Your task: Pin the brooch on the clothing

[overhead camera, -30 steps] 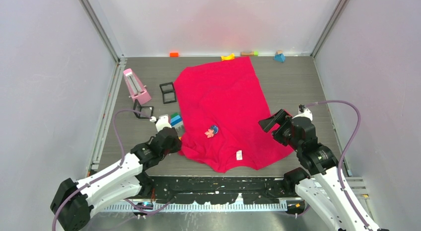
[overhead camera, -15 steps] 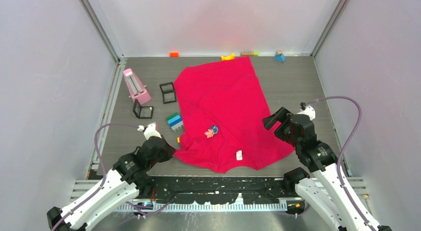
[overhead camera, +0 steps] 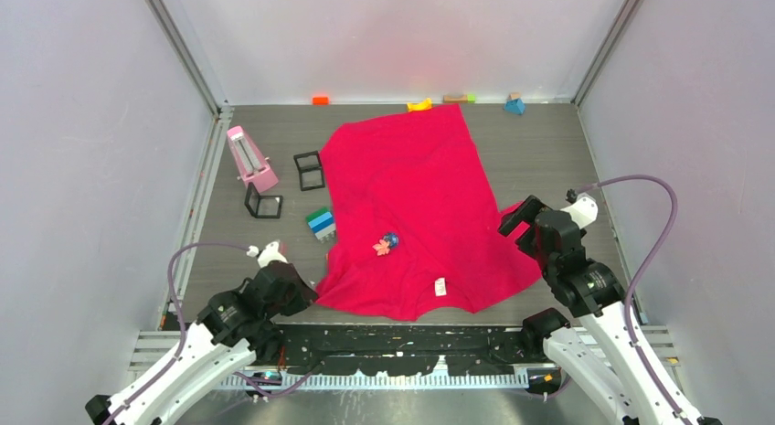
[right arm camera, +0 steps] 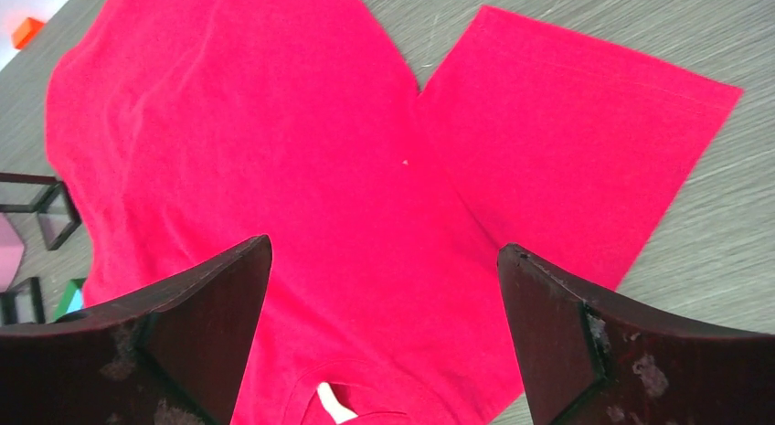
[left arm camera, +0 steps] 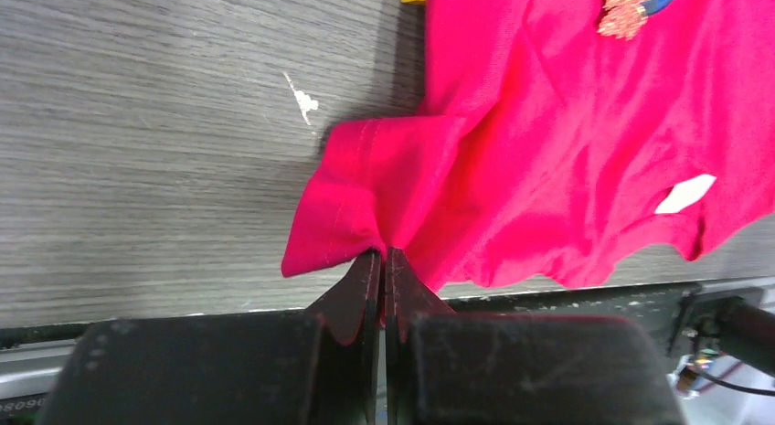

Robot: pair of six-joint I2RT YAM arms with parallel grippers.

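The crimson T-shirt lies spread across the table's middle, its white neck label near the front edge. The coral-pink brooch sits on the shirt's near left part, beside a small blue piece. My left gripper is shut on the shirt's left sleeve edge, which bunches at the fingertips. The brooch shows at the top of the left wrist view. My right gripper is open and empty, hovering over the right sleeve, jaws wide apart.
A pink wedge-shaped object and two black frames stand left of the shirt. A green-and-blue block stack touches the shirt's left edge. Small orange, yellow and blue blocks line the back wall.
My left arm has drawn back toward the near left with the sleeve in its grip, dragging the shirt's near left corner. My right gripper has shifted slightly right.
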